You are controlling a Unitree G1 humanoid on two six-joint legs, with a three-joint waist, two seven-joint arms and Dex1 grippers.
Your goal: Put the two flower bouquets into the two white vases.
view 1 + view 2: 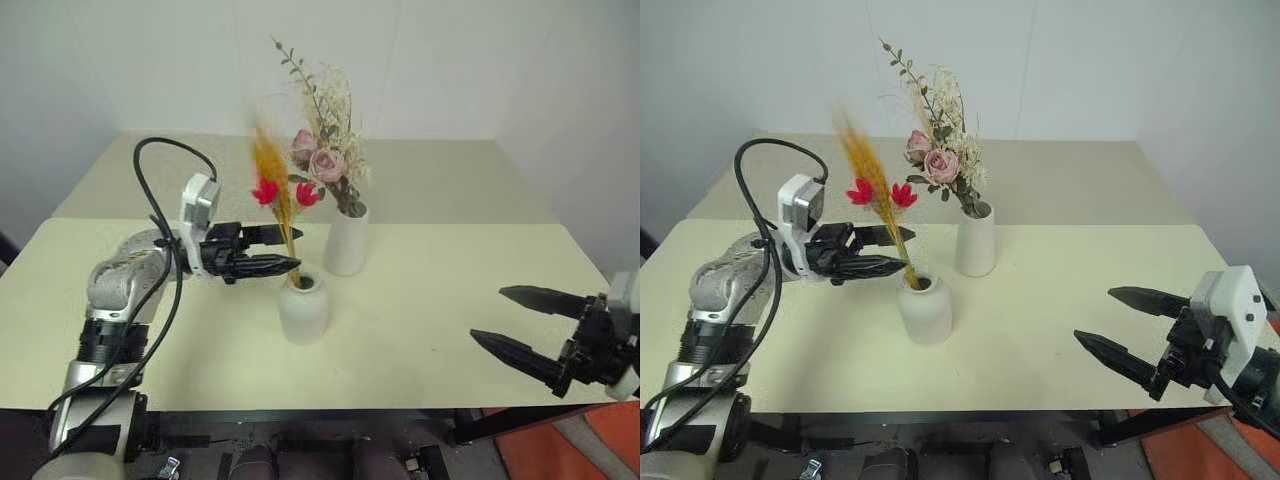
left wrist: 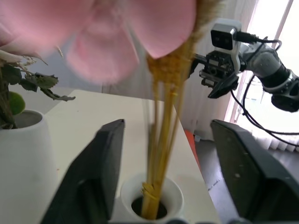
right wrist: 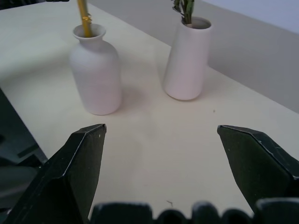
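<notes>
I count two white vases and two bouquets on the table (image 1: pixel 450 290). The thin bundle (image 1: pixel 275 190), yellow stalks with red blooms, stands in the short rounded vase (image 1: pixel 304 303); the pink-rose bunch (image 1: pixel 325 150) fills the taller tapered vase (image 1: pixel 347 238) just behind. My left gripper (image 1: pixel 275 249) has its jaws apart either side of the stalks, not clamping. My right gripper (image 1: pixel 523 322) gapes wide, empty, near right.

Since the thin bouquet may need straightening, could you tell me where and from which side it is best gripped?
Probably on the bare yellow stalks of the thin bouquet just above the neck of the shorter vase, from the robot's left: they are bundled and slim there, and the taller vase crowds the other side.
</notes>
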